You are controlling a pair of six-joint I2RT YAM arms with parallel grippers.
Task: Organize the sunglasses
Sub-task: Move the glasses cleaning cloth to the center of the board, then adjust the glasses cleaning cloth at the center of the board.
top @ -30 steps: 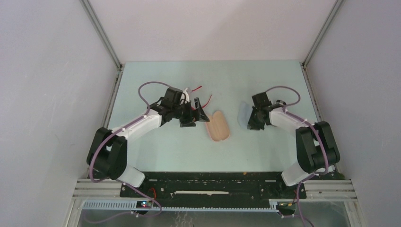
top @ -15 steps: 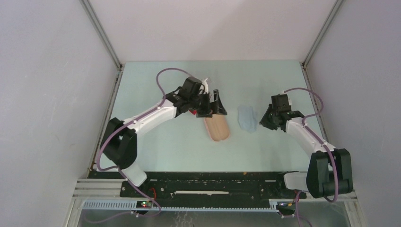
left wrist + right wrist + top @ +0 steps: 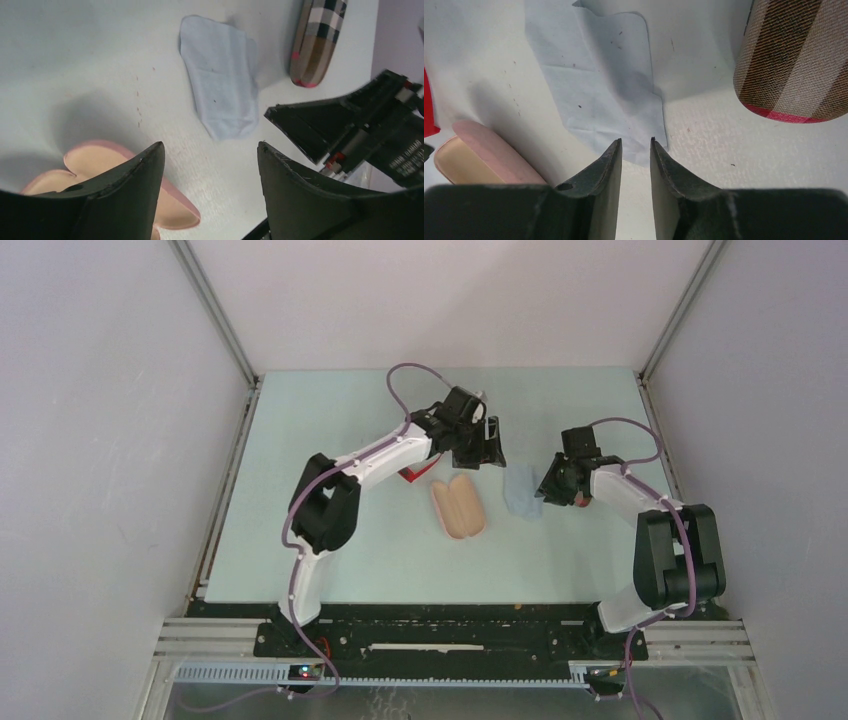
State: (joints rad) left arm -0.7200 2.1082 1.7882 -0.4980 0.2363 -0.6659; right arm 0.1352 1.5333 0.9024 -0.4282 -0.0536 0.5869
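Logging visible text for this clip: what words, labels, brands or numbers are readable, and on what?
Nothing is readable in any view.
Housing of the right pincer: white lettering, seen from the left wrist camera, too blurred to read.
No print shows on the plaid case, pink case or blue cloth.
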